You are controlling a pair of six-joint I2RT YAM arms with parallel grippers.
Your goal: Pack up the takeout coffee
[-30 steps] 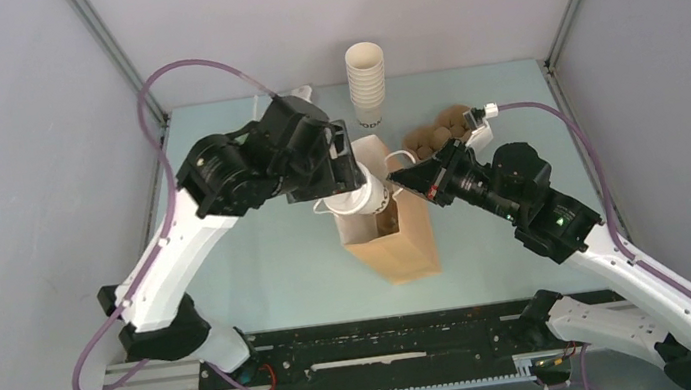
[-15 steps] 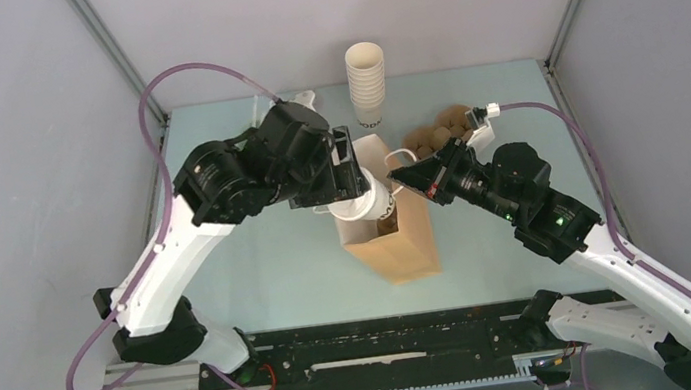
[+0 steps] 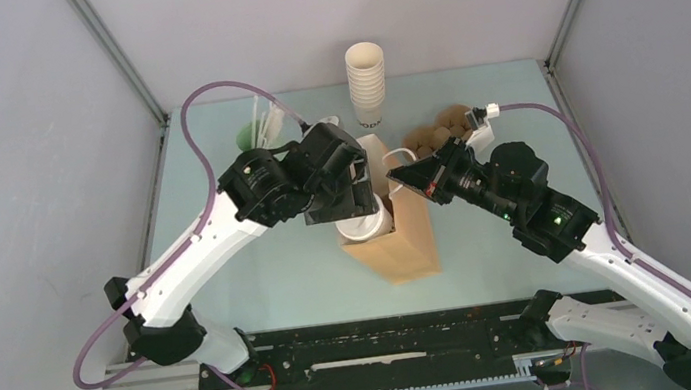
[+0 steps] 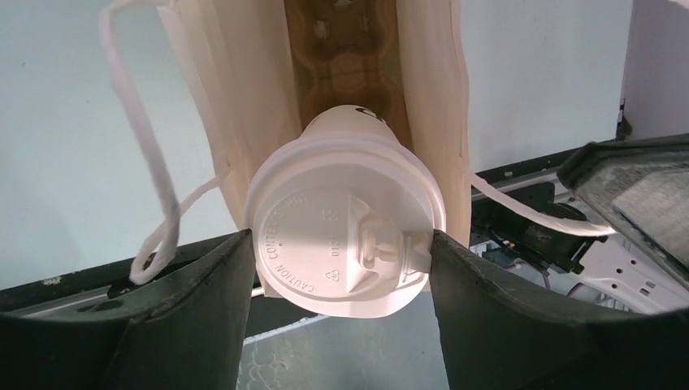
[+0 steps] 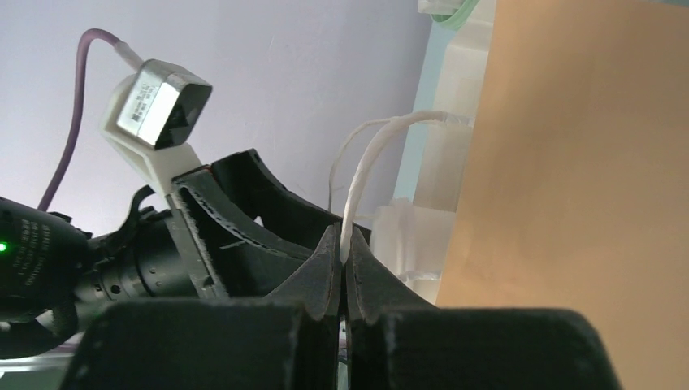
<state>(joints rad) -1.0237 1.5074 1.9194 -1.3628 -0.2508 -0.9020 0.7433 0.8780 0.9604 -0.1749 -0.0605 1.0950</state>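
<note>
One small white lidded paper takeout coffee cup [image 4: 325, 244], clamped at its lid rim by left pincer [image 4: 337, 237], at the mouth of a brown paper bag [image 3: 409, 247]; right pincer [image 5: 342, 244] pinching the white cord handle [image 5: 357, 187]. Probably light, thin-walled, crushable: gentle grip below lid advisable.

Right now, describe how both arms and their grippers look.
The left arm and right arm alike: white links, black joint housings, a purple cable looping along each. A small green light shows on the right arm. The left gripper and right gripper are black, with two broad wedge-shaped fingers.
</note>
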